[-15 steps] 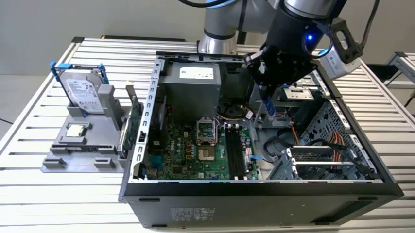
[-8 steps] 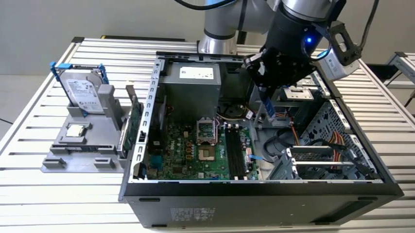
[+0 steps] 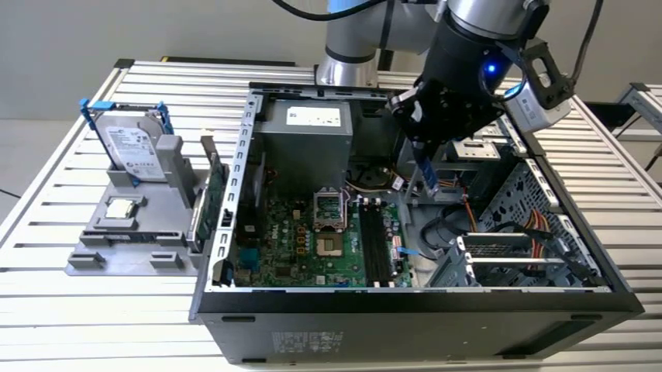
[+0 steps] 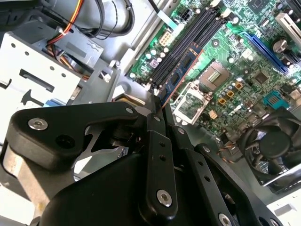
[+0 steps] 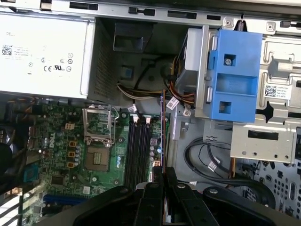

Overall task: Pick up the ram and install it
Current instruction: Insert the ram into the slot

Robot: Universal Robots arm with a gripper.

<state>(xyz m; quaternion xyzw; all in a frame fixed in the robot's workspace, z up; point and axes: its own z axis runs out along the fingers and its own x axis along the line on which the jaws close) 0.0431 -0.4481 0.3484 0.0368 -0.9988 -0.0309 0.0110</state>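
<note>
Well, the slatted metal counter (image 3: 62, 116) carries the lot, and most of it is taken up by an open computer case (image 3: 414, 318) lying on its side. The arm (image 3: 466, 46) reaches down into the case from the far end. Inside, the grey power supply (image 3: 305, 136) sits at the back, with the green motherboard (image 3: 300, 248) spread out below it. At the exterior view's right of the board is a metal drive cage with a blue bracket (image 5: 235, 75).

Outside the case, on the exterior view's left, a grey stand (image 3: 124, 240) holds a hard drive (image 3: 135, 147) upright in its blue frame. A green card (image 3: 212, 194) stands on edge between the stand and the case wall.

The claw (image 3: 422, 143) is inside the case above the board, pinched tight on the top end of the ram (image 3: 425, 174). The ram hangs straight down from it, blue and thin, and shows edge-on in the first wrist view (image 5: 164, 127). Its lower end is close by the black memory slots (image 3: 377, 244), on their drive-cage side. I cannot tell whether it touches them. In the second wrist view the ram (image 4: 181, 70) runs out from the fingertips (image 4: 155, 101) alongside the slots (image 4: 188, 42). Next to the slots is the bare processor socket (image 5: 99, 136).
</note>
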